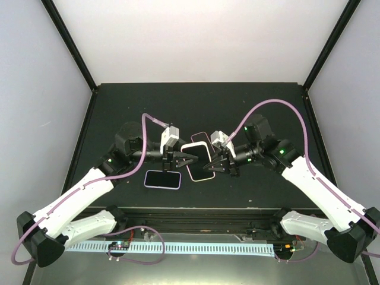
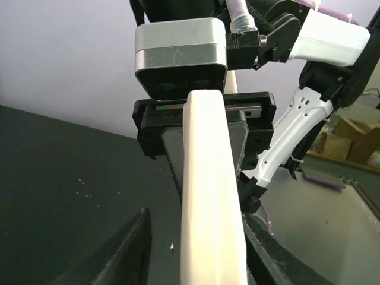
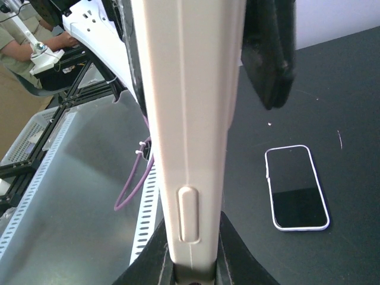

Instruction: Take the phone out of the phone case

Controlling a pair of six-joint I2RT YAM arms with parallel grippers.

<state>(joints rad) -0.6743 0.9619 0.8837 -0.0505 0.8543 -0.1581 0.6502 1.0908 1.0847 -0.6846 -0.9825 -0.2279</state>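
The right arm is holding the cream phone case (image 1: 198, 161) over the table's middle. The left gripper (image 1: 189, 159) is closing around its left edge and the right gripper (image 1: 218, 165) is clamping its right edge, and its long axis is running far-to-near. The phone (image 1: 162, 179) is lying screen-up towards the near edge, pointing left-to-right.

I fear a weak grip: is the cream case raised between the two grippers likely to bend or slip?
The case probably flexes little: its edge looks straight from the right gripper to the left gripper. Its smooth side may slip under a narrow grip.
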